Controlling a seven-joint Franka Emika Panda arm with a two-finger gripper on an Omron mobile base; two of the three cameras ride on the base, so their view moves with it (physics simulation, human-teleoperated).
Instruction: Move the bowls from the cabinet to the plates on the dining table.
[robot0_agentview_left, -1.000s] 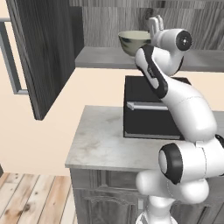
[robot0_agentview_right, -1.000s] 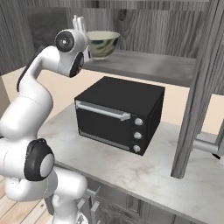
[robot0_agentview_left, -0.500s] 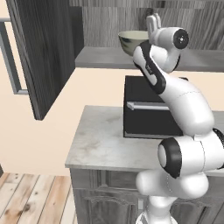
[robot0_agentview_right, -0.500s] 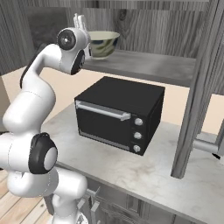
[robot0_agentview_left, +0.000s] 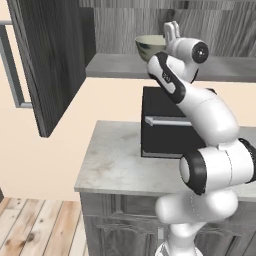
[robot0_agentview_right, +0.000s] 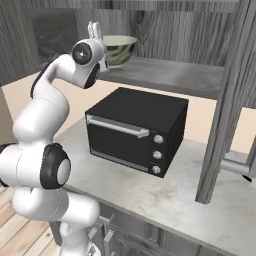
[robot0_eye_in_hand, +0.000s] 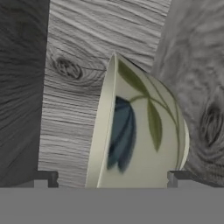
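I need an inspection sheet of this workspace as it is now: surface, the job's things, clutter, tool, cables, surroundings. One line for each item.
Surface: marble counter, bare in front of the oven.
Job's things: one bowl with a leaf pattern stands upright on the open cabinet's shelf; the cabinet door is swung open to the left. Plates: nothing seen.
Clutter: black oven on the counter under the shelf.
Tool: tool open, one fingertip on each side of the bowl in the hand view, no contact seen.
Cables: nothing seen.
Surroundings: beige wall, wooden floor, grey lower cabinet fronts.
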